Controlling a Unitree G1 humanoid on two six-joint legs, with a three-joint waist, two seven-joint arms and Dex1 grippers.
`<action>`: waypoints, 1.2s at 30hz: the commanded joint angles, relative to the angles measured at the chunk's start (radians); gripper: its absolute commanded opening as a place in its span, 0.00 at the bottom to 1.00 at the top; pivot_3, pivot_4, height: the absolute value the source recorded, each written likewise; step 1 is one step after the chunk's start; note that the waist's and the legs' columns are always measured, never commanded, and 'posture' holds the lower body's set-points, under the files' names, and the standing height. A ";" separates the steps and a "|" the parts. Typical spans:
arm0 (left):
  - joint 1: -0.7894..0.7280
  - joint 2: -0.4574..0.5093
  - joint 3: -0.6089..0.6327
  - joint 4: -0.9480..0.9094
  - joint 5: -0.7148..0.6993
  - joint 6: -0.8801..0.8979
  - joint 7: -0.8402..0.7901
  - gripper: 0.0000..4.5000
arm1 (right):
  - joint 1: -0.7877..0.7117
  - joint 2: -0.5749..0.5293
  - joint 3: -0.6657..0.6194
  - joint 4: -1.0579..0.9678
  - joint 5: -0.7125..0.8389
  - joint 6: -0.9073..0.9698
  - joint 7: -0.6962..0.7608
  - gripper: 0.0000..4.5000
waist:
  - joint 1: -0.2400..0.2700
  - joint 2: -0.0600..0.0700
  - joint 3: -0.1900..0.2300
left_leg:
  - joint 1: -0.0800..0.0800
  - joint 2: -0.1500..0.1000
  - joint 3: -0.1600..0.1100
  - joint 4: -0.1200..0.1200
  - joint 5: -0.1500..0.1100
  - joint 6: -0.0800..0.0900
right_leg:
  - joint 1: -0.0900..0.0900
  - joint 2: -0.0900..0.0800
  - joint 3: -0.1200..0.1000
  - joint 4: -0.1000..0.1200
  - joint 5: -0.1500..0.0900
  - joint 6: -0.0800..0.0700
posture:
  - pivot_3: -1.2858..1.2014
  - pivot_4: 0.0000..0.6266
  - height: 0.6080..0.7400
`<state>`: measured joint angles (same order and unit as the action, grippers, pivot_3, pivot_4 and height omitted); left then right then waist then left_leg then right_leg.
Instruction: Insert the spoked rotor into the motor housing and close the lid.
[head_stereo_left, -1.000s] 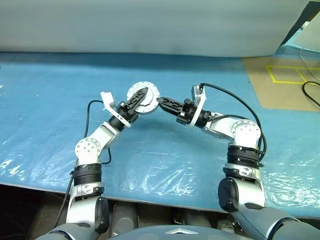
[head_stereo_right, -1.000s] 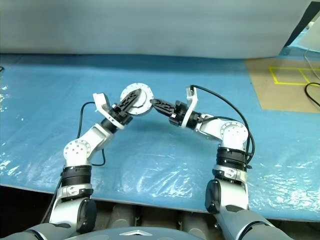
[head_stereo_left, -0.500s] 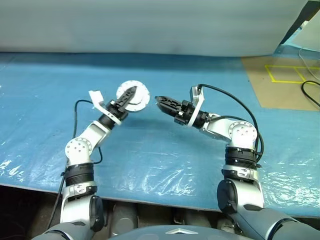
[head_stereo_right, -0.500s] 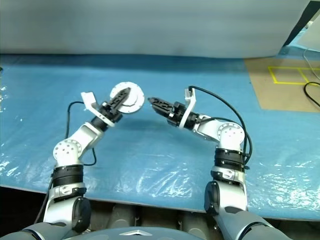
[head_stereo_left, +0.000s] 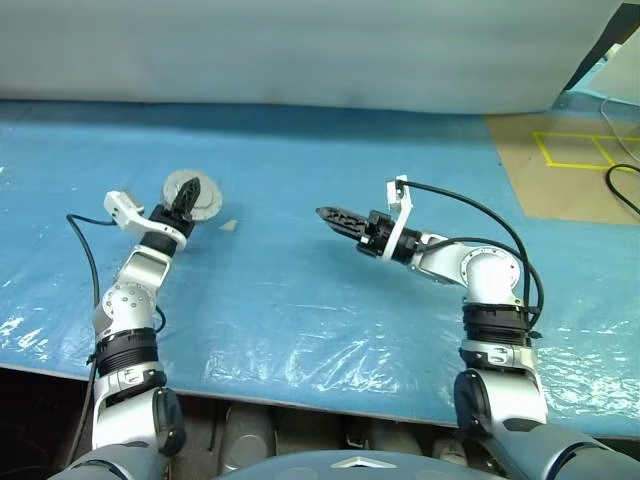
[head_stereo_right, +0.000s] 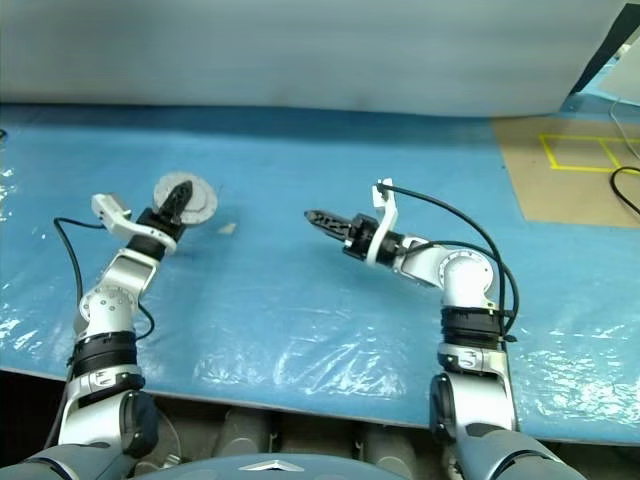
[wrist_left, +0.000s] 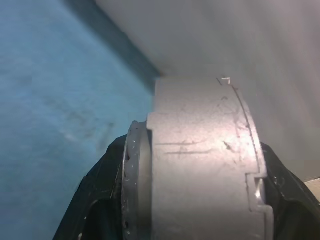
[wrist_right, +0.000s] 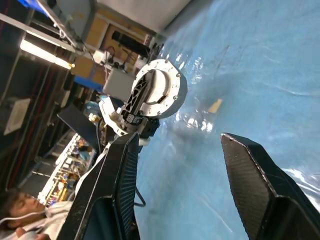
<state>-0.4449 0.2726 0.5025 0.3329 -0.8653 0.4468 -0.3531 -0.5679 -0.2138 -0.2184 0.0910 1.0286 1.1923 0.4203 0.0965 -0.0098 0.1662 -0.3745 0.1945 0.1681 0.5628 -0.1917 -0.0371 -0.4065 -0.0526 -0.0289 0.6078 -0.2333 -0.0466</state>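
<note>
My left hand (head_stereo_left: 186, 204) grips the round silver-white motor housing (head_stereo_left: 192, 196) edge-on; my right hand (head_stereo_left: 331, 216) hangs released. I'd guess lowering it onto the blue table (head_stereo_left: 300, 300) comes next.

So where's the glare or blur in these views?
Head views: white glare patches on the crinkled blue plastic table cover near its front edge. Left wrist view: the round silver-white motor housing, clamped in the left gripper, sits very close and looks soft.

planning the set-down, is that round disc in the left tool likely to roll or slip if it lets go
Probably stiff: the disc looks like solid metal with a bolted rim. Held on edge between the left tool's fingers, it could roll or topple flat if released. The blue sheet looks glossy, so it may slide.
</note>
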 joint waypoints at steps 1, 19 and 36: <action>-0.018 0.040 0.014 0.000 0.060 -0.093 -0.035 0.59 | -0.005 -0.025 -0.003 -0.052 0.001 -0.035 0.058 0.60 | 0.000 -0.001 0.001 | 0.000 0.000 -0.001 0.000 0.000 0.000 | 0.000 0.000 0.000 0.000 0.000 0.000 | 0.52 0.24 1.00; -0.055 0.107 0.024 0.259 0.237 -0.233 -0.018 0.84 | 0.031 -0.023 0.012 -0.045 -0.085 -0.110 0.075 0.62 | -0.001 -0.003 0.001 | 0.000 0.002 -0.006 0.005 0.000 0.000 | 0.001 -0.001 0.000 0.003 0.000 -0.001 | 0.52 0.24 1.00; -0.008 0.398 0.181 0.598 0.343 -0.471 0.103 0.97 | 0.055 -0.010 0.054 -0.046 -0.118 -0.124 0.103 0.62 | -0.006 -0.003 0.000 | 0.003 0.004 -0.008 0.003 0.000 0.000 | 0.003 -0.001 0.000 0.003 0.000 -0.001 | 0.52 0.24 1.00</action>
<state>-0.4444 0.6326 0.6641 0.9291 -0.5258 0.0115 -0.2359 -0.5089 -0.2307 -0.1681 0.0754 0.9038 1.0800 0.5073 0.0905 -0.0130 0.1665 -0.3712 0.1991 0.1604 0.5662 -0.1916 -0.0369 -0.4035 -0.0535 -0.0292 0.6104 -0.2332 -0.0472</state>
